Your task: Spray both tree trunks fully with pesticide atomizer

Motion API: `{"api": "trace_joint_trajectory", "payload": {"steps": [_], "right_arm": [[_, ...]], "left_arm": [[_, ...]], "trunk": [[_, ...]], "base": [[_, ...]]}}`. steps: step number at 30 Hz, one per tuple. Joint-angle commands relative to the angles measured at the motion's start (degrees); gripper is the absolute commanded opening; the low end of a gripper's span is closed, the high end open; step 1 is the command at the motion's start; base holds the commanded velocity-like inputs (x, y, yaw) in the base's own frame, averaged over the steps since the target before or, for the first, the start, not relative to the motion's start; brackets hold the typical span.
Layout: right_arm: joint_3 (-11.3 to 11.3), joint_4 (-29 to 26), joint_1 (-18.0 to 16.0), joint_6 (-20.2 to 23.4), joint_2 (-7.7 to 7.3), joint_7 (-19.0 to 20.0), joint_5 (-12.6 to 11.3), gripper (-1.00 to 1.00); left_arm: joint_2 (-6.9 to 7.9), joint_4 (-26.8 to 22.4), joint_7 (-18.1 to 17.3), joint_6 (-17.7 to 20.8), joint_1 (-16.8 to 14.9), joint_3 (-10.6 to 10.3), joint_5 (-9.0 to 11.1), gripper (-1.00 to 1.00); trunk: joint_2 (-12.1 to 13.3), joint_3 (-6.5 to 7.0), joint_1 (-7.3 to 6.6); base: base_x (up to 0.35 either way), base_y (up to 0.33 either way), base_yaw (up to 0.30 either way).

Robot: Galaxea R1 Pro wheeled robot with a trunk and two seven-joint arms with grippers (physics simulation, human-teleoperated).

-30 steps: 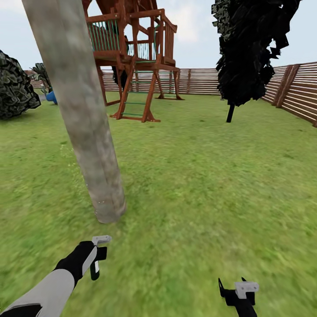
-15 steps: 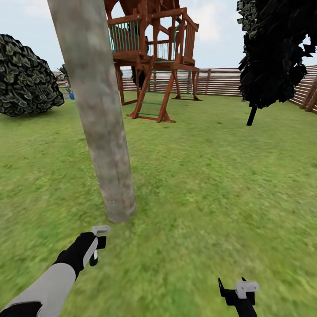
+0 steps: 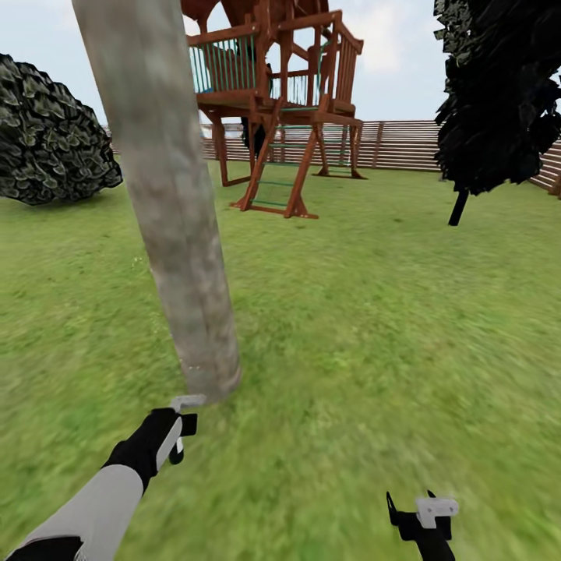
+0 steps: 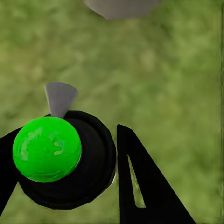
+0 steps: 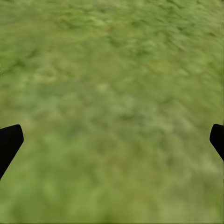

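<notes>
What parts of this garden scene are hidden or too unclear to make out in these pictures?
- Nearest tree trunk: its crown is cut off by the head view's top edge.
- Spray bottle: the left wrist view shows its green top; its nozzle direction is unclear. In the head view it is too small, held in the left gripper.
- Right gripper: cut by the head view's bottom edge.
- Grass: blurred, no detail.
- White specks on the trunk: too faint to judge coverage.

Even, bright daylight falls with no cast shadows; the blurry green grass floor (image 3: 374,327) smears near the lower edges, and both wrist views are soft.
</notes>
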Motion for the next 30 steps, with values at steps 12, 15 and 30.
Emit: {"api": "trace_joint_trajectory", "payload": {"steps": [12, 15, 30], "right_arm": [[-0.06, -0.02, -0.02, 0.0, -0.14, 0.0, 0.08, 1.0], [-0.01, -0.02, 0.0, 0.0, -0.09, 0.0, 0.07, 1.0], [-0.02, -0.02, 0.0, 0.0, -0.09, 0.0, 0.07, 1.0]], "left_arm": [[4.08, -5.9, -0.16, 3.41, -0.24, 0.33, -0.29, -1.0], [4.17, -8.83, -0.16, 4.6, 0.25, 0.04, -0.12, -1.0], [-0.58, -13.57, -0.39, 10.72, 0.46, -4.26, -0.1, -1.0]], "trunk": [[0.0, 0.0, 0.0], [0.0, 0.0, 0.0], [0.0, 0.0, 0.0]], "base": [[0.061, -0.068, 0.034], [0.0, 0.0, 0.028], [0.064, 0.0, 0.081]]}}
